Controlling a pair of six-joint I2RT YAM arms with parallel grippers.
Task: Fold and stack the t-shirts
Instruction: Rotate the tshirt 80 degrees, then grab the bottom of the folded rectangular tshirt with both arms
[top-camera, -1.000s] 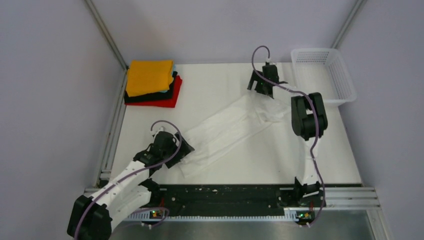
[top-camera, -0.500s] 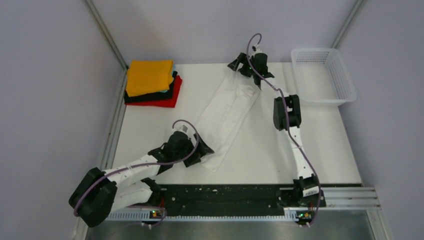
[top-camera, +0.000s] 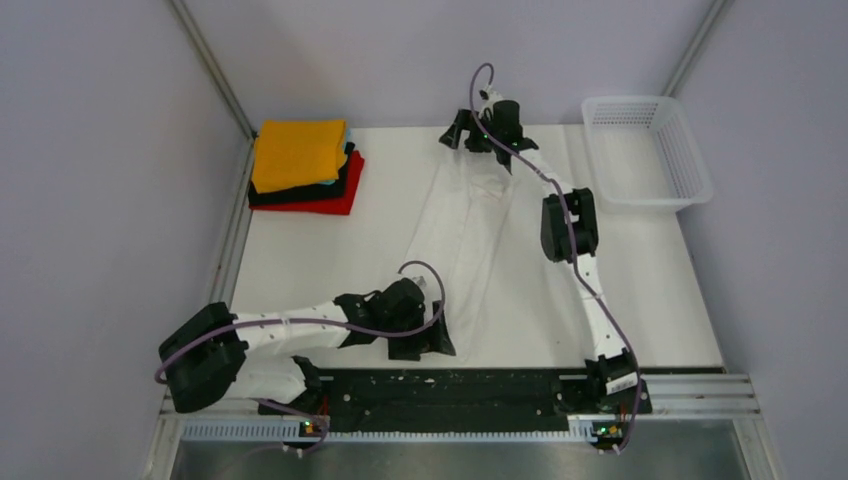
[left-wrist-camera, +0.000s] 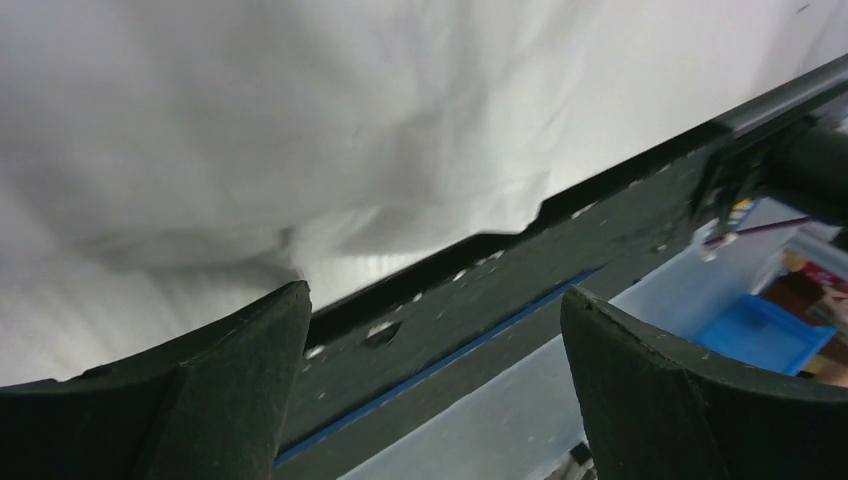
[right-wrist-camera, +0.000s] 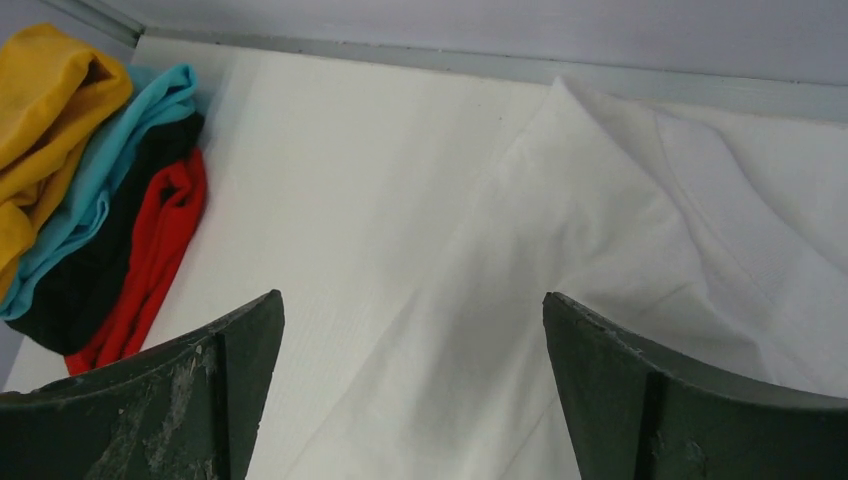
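Observation:
The white t-shirt (top-camera: 465, 245) lies stretched in a long strip from the far edge to the near edge of the table. My right gripper (top-camera: 468, 133) is open over its far end; in the right wrist view the gripper (right-wrist-camera: 412, 300) hovers above the cloth (right-wrist-camera: 620, 230) with nothing between the fingers. My left gripper (top-camera: 428, 338) is open at the shirt's near end; in the left wrist view the gripper (left-wrist-camera: 435, 300) stands over the table's black near rail, beside the cloth (left-wrist-camera: 300, 120). The folded stack, with orange on top (top-camera: 298, 152), then teal, black and red (top-camera: 340, 200), sits at the far left.
A white lattice basket (top-camera: 690, 165) stands at the far right corner. The black rail (top-camera: 480, 390) runs along the near edge. Grey walls enclose the table on three sides. The stack also shows in the right wrist view (right-wrist-camera: 100, 200).
The white shirt has swung from a diagonal to a nearly straight near-to-far strip. My left gripper moved right along the near edge; my right gripper moved left along the far edge.

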